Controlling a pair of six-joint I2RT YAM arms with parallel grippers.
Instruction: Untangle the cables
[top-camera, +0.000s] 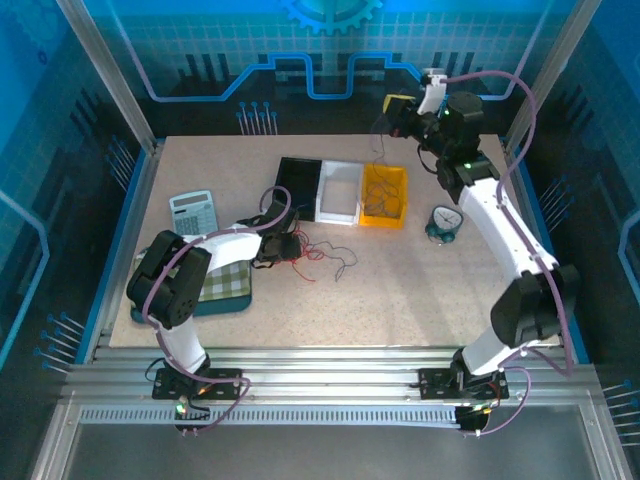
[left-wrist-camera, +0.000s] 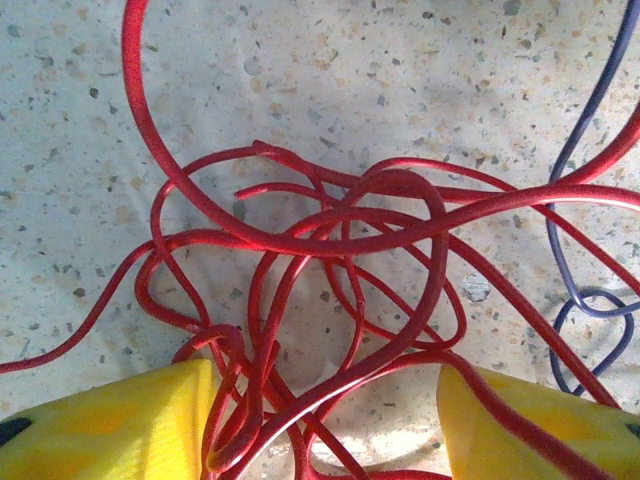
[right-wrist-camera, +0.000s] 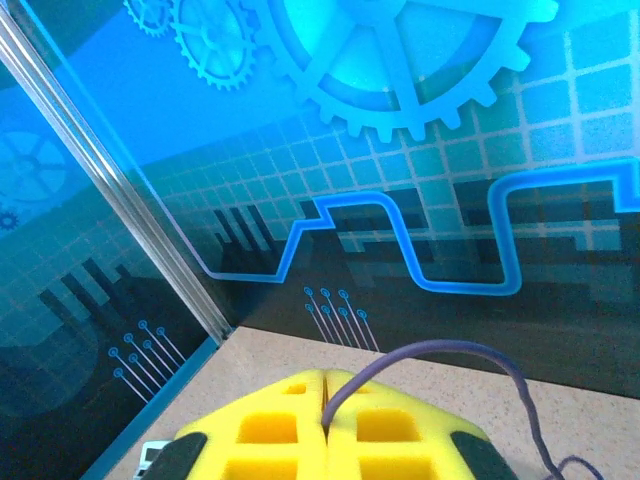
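A tangle of red cables (left-wrist-camera: 330, 240) lies on the speckled table, with a blue-purple cable (left-wrist-camera: 590, 300) looping at its right. My left gripper (left-wrist-camera: 325, 420) is low over the tangle and open; several red strands run between its yellow fingers (left-wrist-camera: 110, 425). In the top view the left gripper (top-camera: 275, 246) sits at the left end of the red cables (top-camera: 312, 256). My right gripper (top-camera: 396, 106) is raised at the back of the table, above the bins. Its yellow jaws (right-wrist-camera: 325, 385) are shut on a thin purple cable (right-wrist-camera: 430, 352) that arcs away to the right.
Black (top-camera: 298, 185), white (top-camera: 339, 192) and yellow (top-camera: 384, 196) bins stand in a row at the back. A calculator (top-camera: 192, 211) and a green checked cloth (top-camera: 226, 282) are at the left. A teal roll (top-camera: 444, 224) sits by the right arm. Blue printed walls enclose the table.
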